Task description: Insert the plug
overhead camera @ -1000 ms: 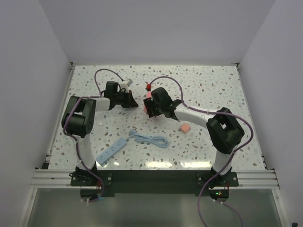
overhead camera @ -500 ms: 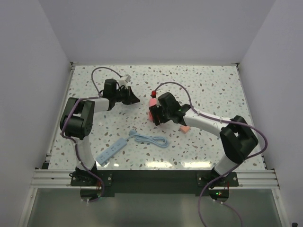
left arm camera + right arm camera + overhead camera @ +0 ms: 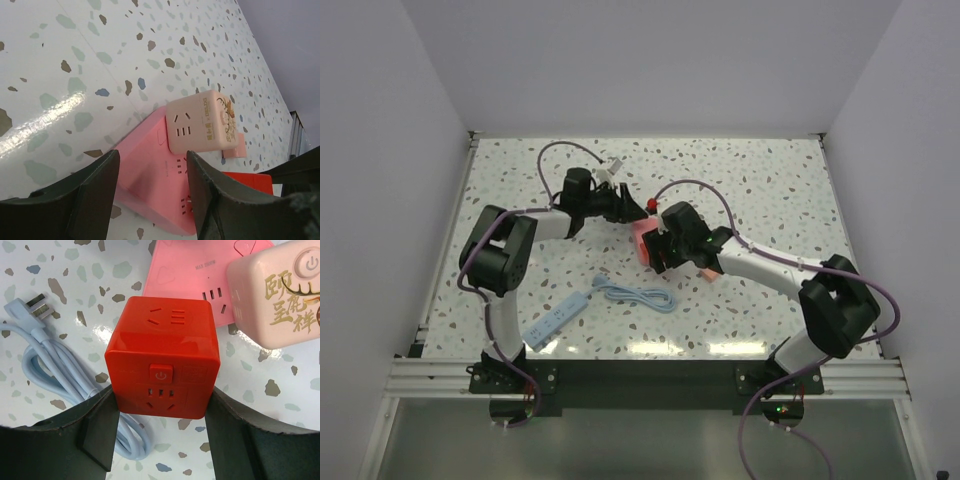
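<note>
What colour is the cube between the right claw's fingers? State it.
The cube is bright red, clearest in the right wrist view.

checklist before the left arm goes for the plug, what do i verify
1. The left gripper is open: ok, fingers apart, nothing between them.
2. The plug is centred in that gap: not ok, it sits off toward one finger.
3. The plug is seated in the pink strip: cannot tell, it only overlaps the strip's edge in both wrist views.
4. The right gripper holds the red cube: ok, a finger on each side.
5. The strip's sockets are uncovered: ok, slots show in both wrist views.
</note>
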`<state>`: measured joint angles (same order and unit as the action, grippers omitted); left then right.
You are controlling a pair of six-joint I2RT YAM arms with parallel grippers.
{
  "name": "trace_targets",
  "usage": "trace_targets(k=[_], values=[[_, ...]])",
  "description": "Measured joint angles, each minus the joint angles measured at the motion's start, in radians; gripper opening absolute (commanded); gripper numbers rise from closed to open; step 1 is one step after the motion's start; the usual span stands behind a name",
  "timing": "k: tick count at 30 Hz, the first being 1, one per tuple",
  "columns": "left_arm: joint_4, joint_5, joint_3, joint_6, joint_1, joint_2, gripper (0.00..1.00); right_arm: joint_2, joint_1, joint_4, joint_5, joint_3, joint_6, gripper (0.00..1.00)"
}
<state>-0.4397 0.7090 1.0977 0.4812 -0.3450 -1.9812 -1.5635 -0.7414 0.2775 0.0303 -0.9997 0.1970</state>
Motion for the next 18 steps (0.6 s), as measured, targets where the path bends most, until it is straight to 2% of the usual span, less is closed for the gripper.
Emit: trace_targets(k=[10,18], values=[[-0.069,-0.059,-0.081,0.068,0.01,-0.003,0.68,0.013,0.0,0.014,0.0,0.007,0.0,0.0],[-0.07,-0.093,-0.105,0.077,0.01,-0.003,0.67,0.013,0.0,0.014,0.0,0.007,0.0,0.0]])
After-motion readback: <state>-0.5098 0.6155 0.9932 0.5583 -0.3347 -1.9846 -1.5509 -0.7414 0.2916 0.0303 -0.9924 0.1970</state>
